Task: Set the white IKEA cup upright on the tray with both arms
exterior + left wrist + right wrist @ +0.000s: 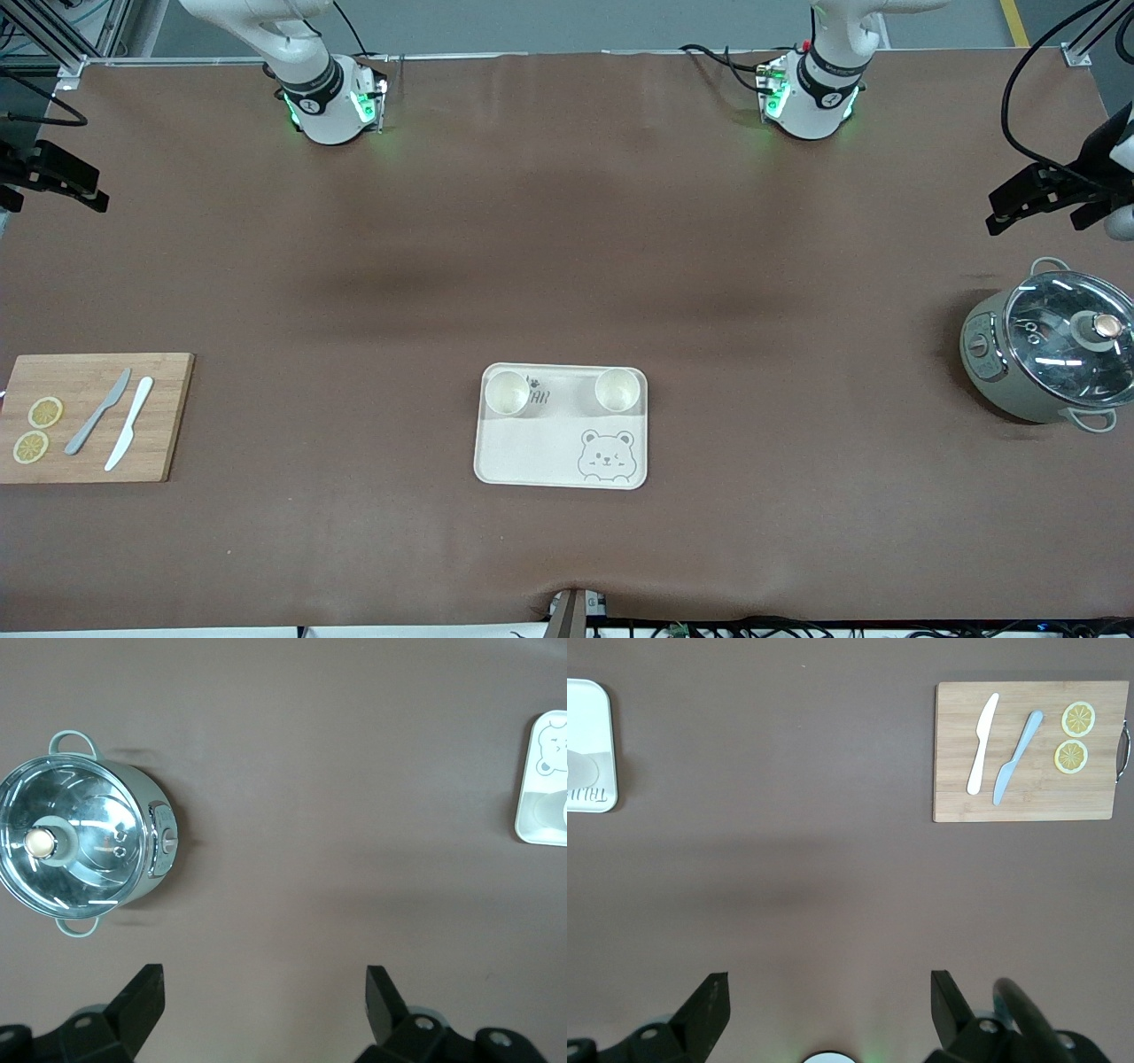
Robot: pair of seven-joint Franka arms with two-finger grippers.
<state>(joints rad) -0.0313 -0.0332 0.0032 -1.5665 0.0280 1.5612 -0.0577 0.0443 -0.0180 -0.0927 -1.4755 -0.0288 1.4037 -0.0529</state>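
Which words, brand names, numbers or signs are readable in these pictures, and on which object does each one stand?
"AR": grey letters on the tray, between the two cups; one cup hides the rest of the word.
Small paw-print sign above those letters, and a cartoon bear face in the tray's corner.
Right wrist view: lettering on the tray's edge, too partial to read surely.
Pot: the control panel's markings are too small to read.
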